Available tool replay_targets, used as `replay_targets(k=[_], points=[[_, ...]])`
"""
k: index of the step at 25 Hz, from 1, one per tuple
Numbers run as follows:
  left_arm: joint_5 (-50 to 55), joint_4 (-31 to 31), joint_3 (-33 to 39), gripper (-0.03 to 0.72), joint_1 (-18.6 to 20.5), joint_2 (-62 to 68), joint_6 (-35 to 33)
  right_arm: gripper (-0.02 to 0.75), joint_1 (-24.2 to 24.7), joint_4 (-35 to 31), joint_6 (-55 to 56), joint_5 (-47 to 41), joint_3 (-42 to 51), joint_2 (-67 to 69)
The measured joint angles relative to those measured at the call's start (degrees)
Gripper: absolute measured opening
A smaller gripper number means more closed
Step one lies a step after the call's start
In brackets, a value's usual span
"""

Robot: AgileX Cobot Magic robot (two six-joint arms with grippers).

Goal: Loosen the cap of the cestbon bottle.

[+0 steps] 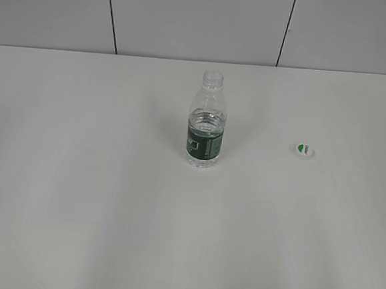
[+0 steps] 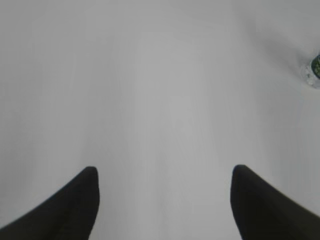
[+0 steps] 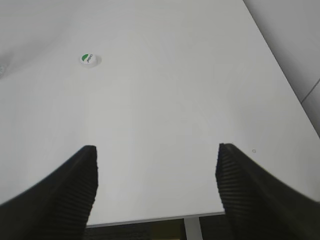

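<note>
White bench (image 1: 74,209) — cestbon bottle (image 1: 205,129) upright at centre, uncapped; cap (image 1: 304,150) well apart to its right. Left tool (image 2: 165,180) & right tool (image 3: 156,160) both spread, empty.

White table (image 1: 75,195) w/ grey panelled wall (image 1: 189,17) behind.

The right tool (image 3: 156,165), fingers spread wide and holding nothing, hangs over the white table (image 3: 175,100), well apart from the cap (image 3: 88,59).

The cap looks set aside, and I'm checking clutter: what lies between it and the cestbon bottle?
Nothing. In the exterior view only bare white table separates the cestbon bottle from the cap to its right.
</note>
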State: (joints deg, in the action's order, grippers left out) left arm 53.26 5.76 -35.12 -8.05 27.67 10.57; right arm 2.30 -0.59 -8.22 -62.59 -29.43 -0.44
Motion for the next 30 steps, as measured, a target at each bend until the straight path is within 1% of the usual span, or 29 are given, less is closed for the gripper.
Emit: replay_targets(k=[9,16,18,21,23,30], points=[[-2.16,-0.27,4.53,0.497,0.00,-14.79,-0.24,0.561,0.00,0.00,0.00,0.00,0.00,0.00],[-2.68,-0.49,4.89,0.491,0.00,-23.74,-0.29,0.561,0.00,0.00,0.00,0.00,0.00,0.00],[-0.58,-1.22,4.31,0.491,0.00,-24.93,-0.29,0.561,0.00,0.00,0.00,0.04,0.00,0.00],[7.22,-2.01,3.35,0.491,0.00,-25.32,-0.94,0.561,0.00,0.00,0.00,0.04,0.00,0.00],[10.08,-2.09,3.35,0.491,0.00,-25.93,-2.24,0.561,0.00,0.00,0.00,0.04,0.00,0.00],[8.42,-3.28,4.87,0.491,0.00,-28.01,-5.15,0.561,0.00,0.00,0.00,0.04,0.00,0.00]])
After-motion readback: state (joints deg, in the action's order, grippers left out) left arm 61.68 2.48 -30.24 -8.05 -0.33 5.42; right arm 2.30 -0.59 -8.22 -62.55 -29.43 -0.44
